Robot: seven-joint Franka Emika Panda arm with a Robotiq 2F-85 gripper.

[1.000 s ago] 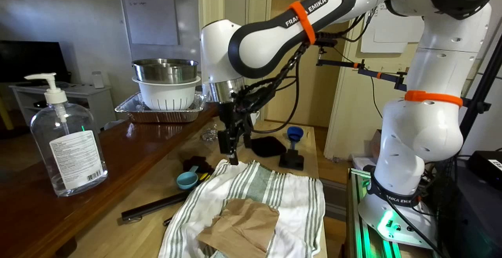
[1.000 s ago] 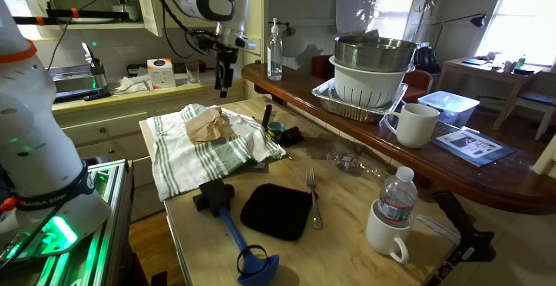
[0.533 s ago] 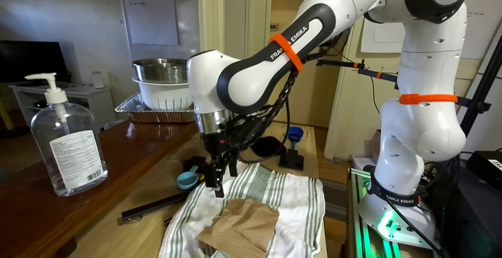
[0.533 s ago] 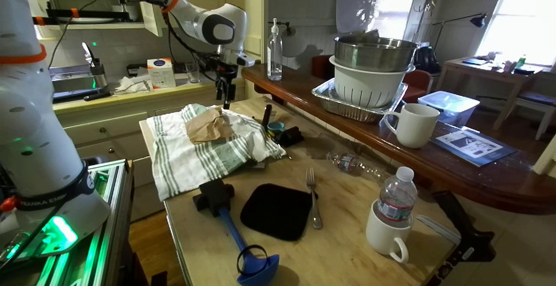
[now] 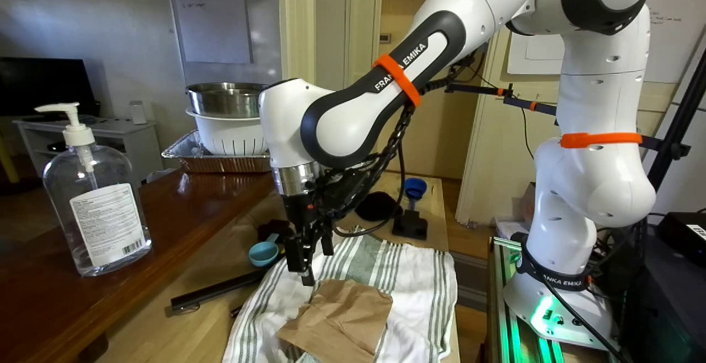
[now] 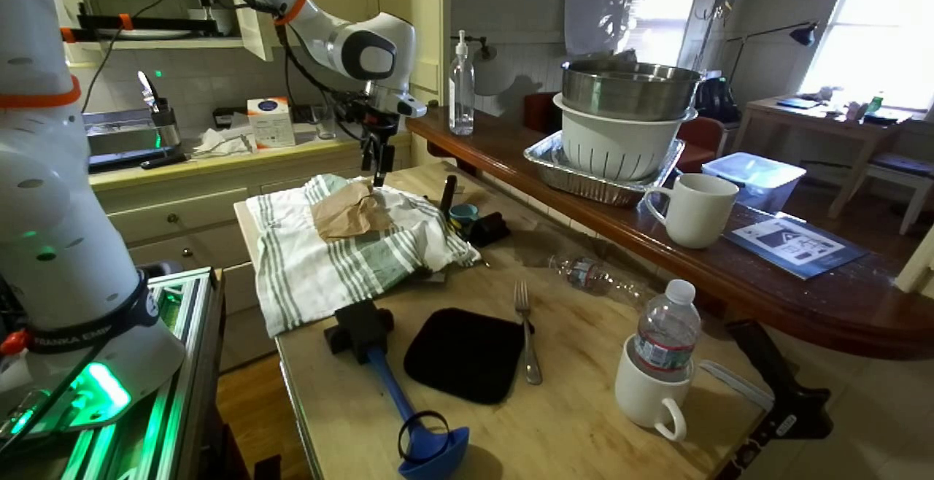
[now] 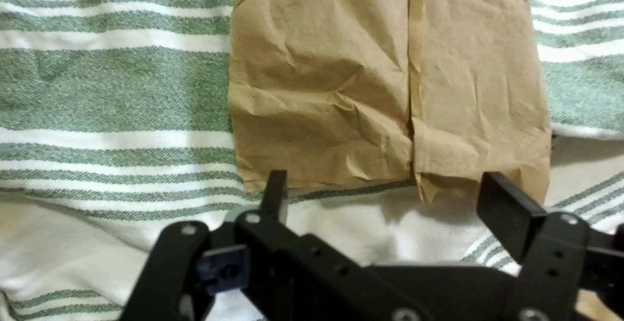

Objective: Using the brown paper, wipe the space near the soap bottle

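Observation:
The creased brown paper (image 5: 343,319) lies on a white and green striped towel (image 5: 419,280) on the wooden table. It also shows in an exterior view (image 6: 350,210) and in the wrist view (image 7: 321,67). My gripper (image 5: 317,267) is open and empty, pointing down from well above the towel by the paper's edge. In the wrist view the spread fingers (image 7: 384,179) are at the paper's near edge, with a torn flap between them; they do not touch it. The clear soap bottle (image 5: 110,225) with white pump stands upright on the dark wooden ledge (image 5: 182,208), apart from my gripper.
A foil tray (image 5: 231,164) with a white colander (image 5: 234,134) and a steel bowl (image 5: 226,101) stands on the ledge. A light blue cup (image 5: 263,254) and a black bar (image 5: 215,292) lie beside the towel. A white mug (image 6: 700,210) stands on the ledge.
The arm has lowered and swung so that the gripper comes down from above the towel's far edge to above the brown paper's edge. In the last half second it moved only slightly. The paper has not moved.

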